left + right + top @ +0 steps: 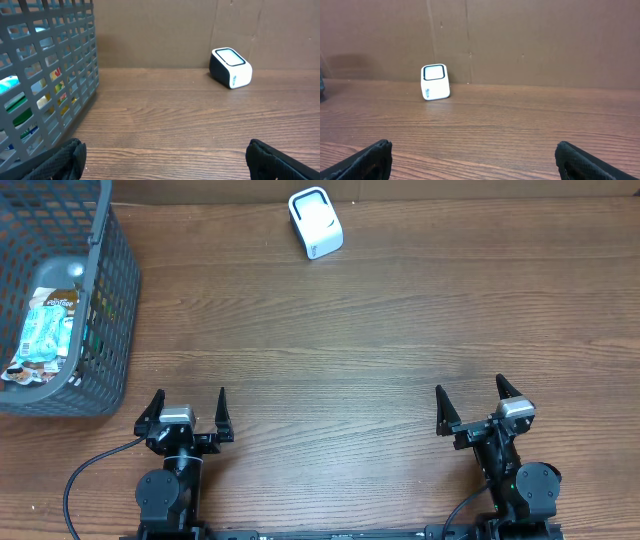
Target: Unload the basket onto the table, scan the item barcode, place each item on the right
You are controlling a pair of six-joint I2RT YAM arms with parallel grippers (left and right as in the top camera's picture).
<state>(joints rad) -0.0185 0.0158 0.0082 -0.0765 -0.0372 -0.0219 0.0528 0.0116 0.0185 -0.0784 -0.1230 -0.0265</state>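
Both jaws stand spread and empty, with the left gripper (190, 402) and right gripper (469, 392) at the near edge of the table (350, 350). I judge nothing done yet: pick, present and scan all remain. The item, a blue packet (45, 330), lies in the grey basket (112, 290) at the left edge, and the white scanner (315, 223) sits at the far edge. The surface is wood-grain, with a cardboard backdrop (520, 35) behind.

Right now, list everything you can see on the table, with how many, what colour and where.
basket: one, dark grey, far left of the table
packets: several, mostly light blue, inside the basket; exact number unclear
scanner: one, white, far edge near the middle
table: one, brown wood, under everything
left gripper: one, black, open, near edge on the left
right gripper: one, black, open, near edge on the right
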